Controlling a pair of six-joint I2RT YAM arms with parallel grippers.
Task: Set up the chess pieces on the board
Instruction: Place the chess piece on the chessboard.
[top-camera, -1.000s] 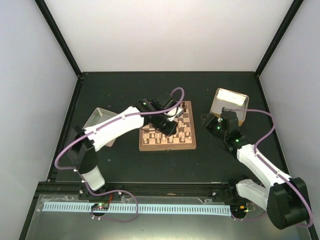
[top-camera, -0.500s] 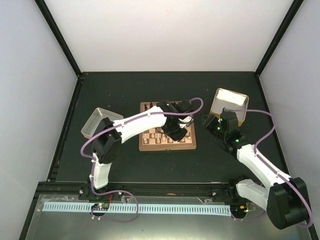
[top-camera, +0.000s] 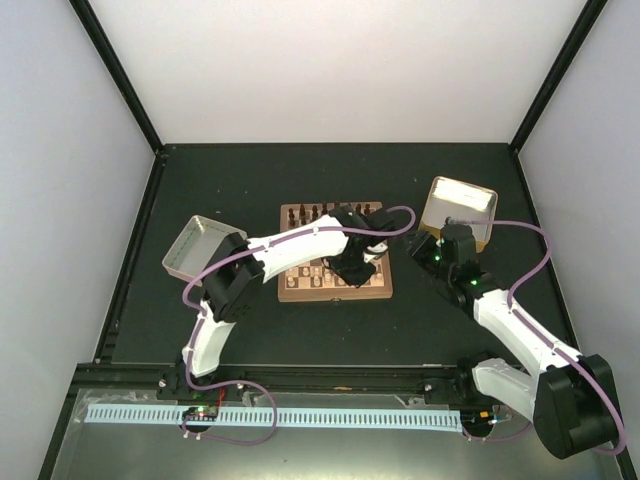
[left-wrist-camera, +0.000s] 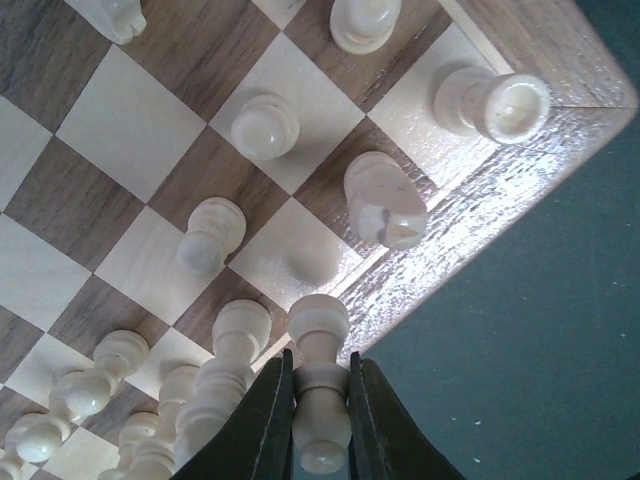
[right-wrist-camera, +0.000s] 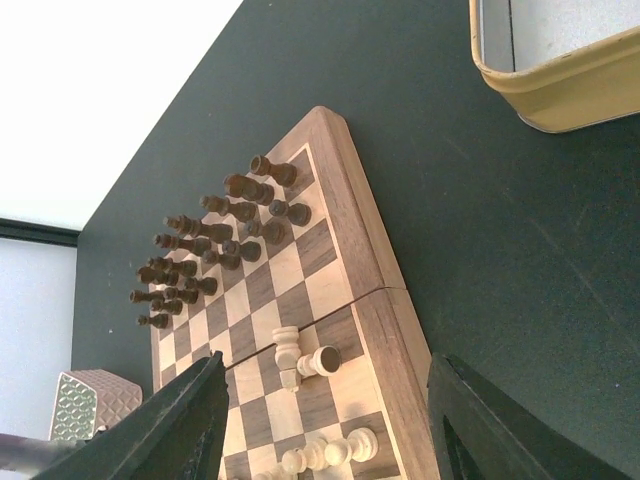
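I am in the middle of putting the pale chess pieces on the board (top-camera: 296, 290), and right now I am working on the back row at one corner. My left hand (left-wrist-camera: 322, 368) is clenched tight on one small pale piece (left-wrist-camera: 318, 322). Its round base sticks out past the fingers (left-wrist-camera: 270, 420), and it hangs right over the board's wooden rim. I cannot tell for sure what kind of piece it is. On the board just past it I see a pale rook (left-wrist-camera: 495, 100) on the corner square and a pale knight (left-wrist-camera: 385, 200) next to it. Beside the knight is an empty light square (left-wrist-camera: 300, 265), and more pale pieces stand in the row after that. I think the held piece belongs on that empty square. So the next move is to bring it a little way in from the rim, set it down straight in the middle of the square, and then let go, all without bumping the knight or the piece on the other side. My right hand (right-wrist-camera: 328, 400) is spread wide with nothing in it. It waits over the dark surface (top-camera: 300, 330) by the board's edge, near the tray (right-wrist-camera: 540, 100). The dark pieces (right-wrist-camera: 200, 250) are lined up at the far side.
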